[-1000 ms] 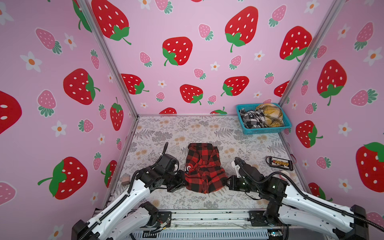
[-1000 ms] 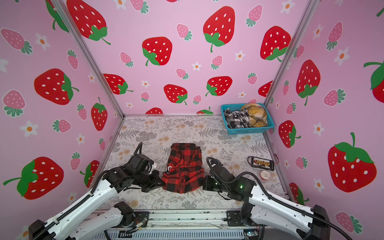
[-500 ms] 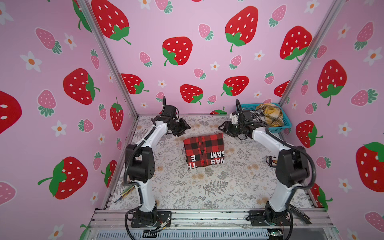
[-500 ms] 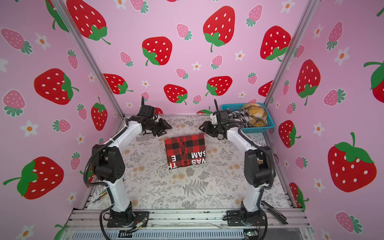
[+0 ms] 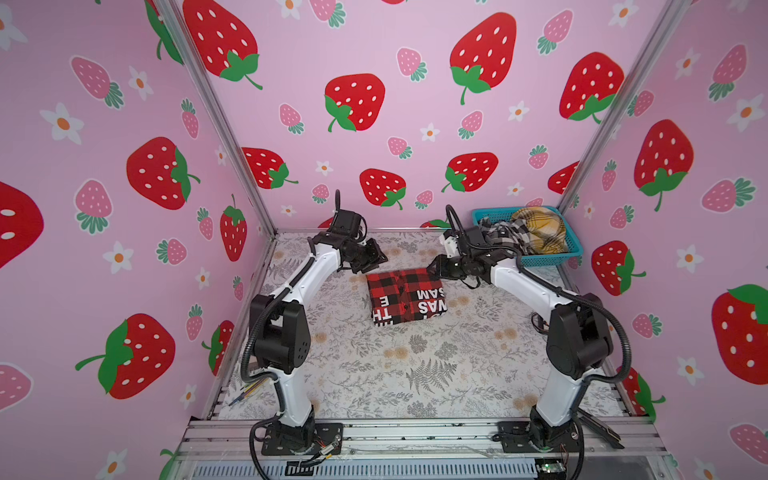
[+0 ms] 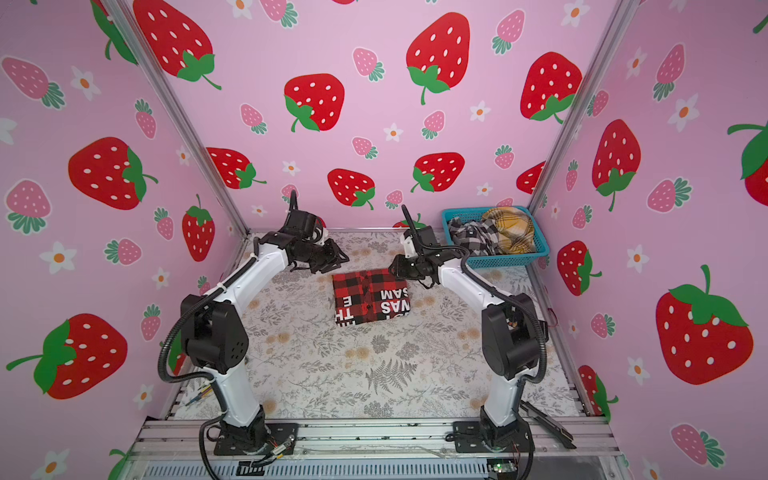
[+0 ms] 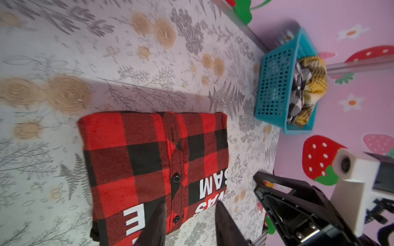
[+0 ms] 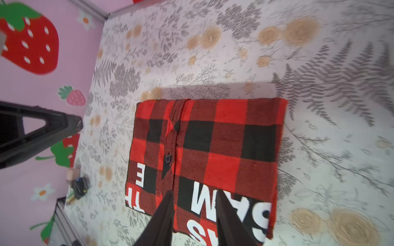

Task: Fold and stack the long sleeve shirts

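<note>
Both jaws parted and empty, my left gripper (image 5: pixel 376 259) and right gripper (image 5: pixel 434 269) hover at the far corners of the one folded red-and-black check shirt (image 5: pixel 407 300), flat on the floral-print table (image 5: pixel 415 365) as the stack's base, I reckon, while two crumpled shirts, black-and-white plaid (image 5: pixel 500 237) and mustard plaid (image 5: pixel 540 227), wait in the teal mesh basket (image 5: pixel 552 260).

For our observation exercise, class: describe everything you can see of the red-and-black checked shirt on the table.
The red-and-black shirt is a soft-looking buffalo check, folded into a neat, roughly square packet. A placket with black buttons runs down its top face, and white block letters on black bands cross its near edge. It lies flat on the floral table cover. The left gripper and right gripper hover by its far corners, fingers open, gripping nothing.
</note>
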Controlling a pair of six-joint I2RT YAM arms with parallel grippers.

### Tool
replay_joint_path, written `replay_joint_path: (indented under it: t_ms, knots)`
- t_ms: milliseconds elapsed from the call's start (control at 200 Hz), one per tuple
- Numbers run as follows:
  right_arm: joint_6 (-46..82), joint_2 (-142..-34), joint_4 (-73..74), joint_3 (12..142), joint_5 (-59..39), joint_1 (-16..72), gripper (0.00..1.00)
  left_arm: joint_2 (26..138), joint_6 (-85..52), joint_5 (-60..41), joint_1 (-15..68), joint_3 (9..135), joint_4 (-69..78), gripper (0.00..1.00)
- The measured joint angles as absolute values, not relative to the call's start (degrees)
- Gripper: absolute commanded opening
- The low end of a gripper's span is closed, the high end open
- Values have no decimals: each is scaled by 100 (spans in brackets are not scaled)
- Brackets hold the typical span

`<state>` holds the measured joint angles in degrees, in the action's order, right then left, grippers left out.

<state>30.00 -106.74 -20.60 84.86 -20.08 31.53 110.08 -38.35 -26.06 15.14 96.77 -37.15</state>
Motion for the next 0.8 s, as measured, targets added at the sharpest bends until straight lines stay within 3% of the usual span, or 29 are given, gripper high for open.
replay_joint_path:
  t_ms: [320,470,575,635,740,800]
  knots:
    - [2998,-11351,-1841,7699,-1793,3100,17,13181,-3577,-2777,1411,10860,-4034,17]
    - [3076,-11157,-1448,6949,-1732,3142,16,13203,-3551,-2853,1494,10728,-3992,11]
    - [3129,-10661,-1337,6335,-1750,3288,14,12761,-3562,-2897,1577,9891,-3673,9]
    - [3129,-10350,-1363,6077,-1798,3404,14,12346,-3603,-2956,1616,9194,-3514,15]
    - [3153,-9756,-1540,5749,-1855,3551,14,11537,-3662,-3009,1651,8228,-3406,35]
    - [3164,-9428,-1739,5756,-1837,3605,14,11111,-3688,-2963,1653,8042,-3481,36]
